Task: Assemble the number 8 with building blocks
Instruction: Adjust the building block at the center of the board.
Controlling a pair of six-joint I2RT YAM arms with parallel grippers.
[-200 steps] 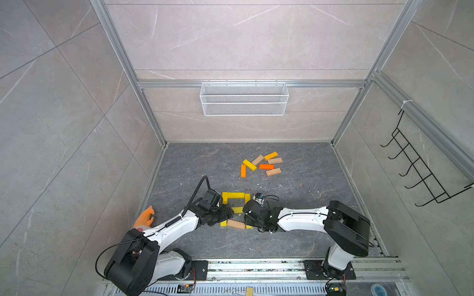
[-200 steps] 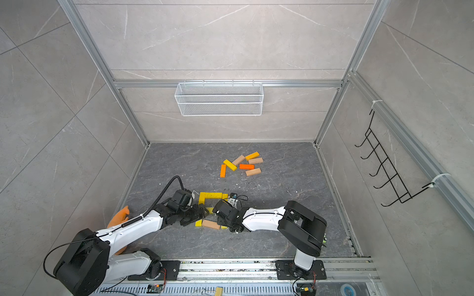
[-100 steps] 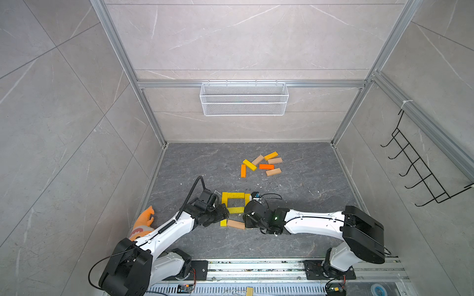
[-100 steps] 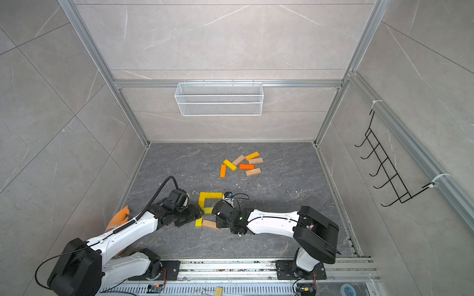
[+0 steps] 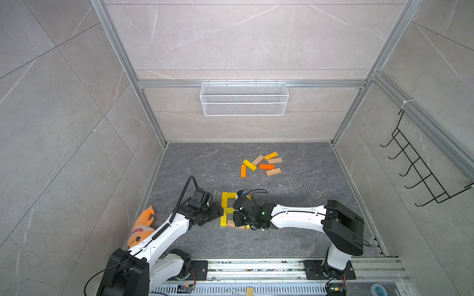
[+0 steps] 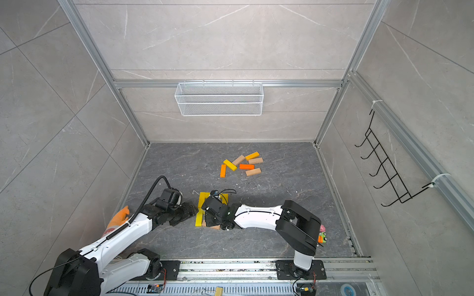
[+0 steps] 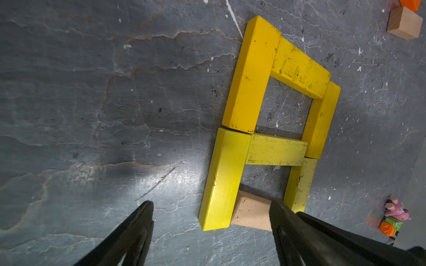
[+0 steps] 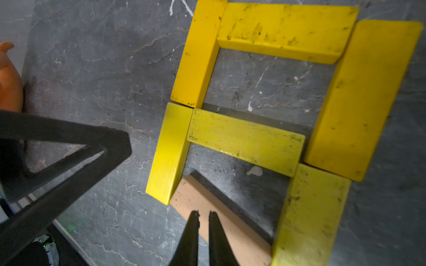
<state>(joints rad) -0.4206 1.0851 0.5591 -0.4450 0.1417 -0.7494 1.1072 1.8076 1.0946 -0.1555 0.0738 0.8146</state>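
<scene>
Several yellow building blocks [image 5: 227, 208] lie flat near the front of the floor as two stacked squares [image 7: 251, 76]. A tan block [image 8: 230, 225] lies slanted across the near end between the two lower yellow bars [image 7: 251, 214]. My right gripper [image 8: 204, 214] is shut with nothing between its tips, which hover over the tan block [image 5: 232, 223]. My left gripper [image 7: 211, 205] is open just left of the figure [image 5: 218, 212]. One of its fingers [image 8: 115, 142] stands beside the lower left yellow bar. Loose orange, yellow and tan blocks [image 5: 261, 164] lie further back [image 6: 239, 164].
An orange plush fish [image 5: 142, 228] lies by the left wall behind the left arm. A small pink and green toy [image 7: 394, 218] sits right of the figure, near the right arm's elbow [image 6: 322, 234]. A wire basket [image 5: 243, 98] hangs on the back wall, a black hook rack [image 5: 420, 174] on the right wall.
My right gripper's jaws have closed from partly open while rising and moving left to above the tan block. My left gripper stays open beside the figure and has shifted only slightly.
</scene>
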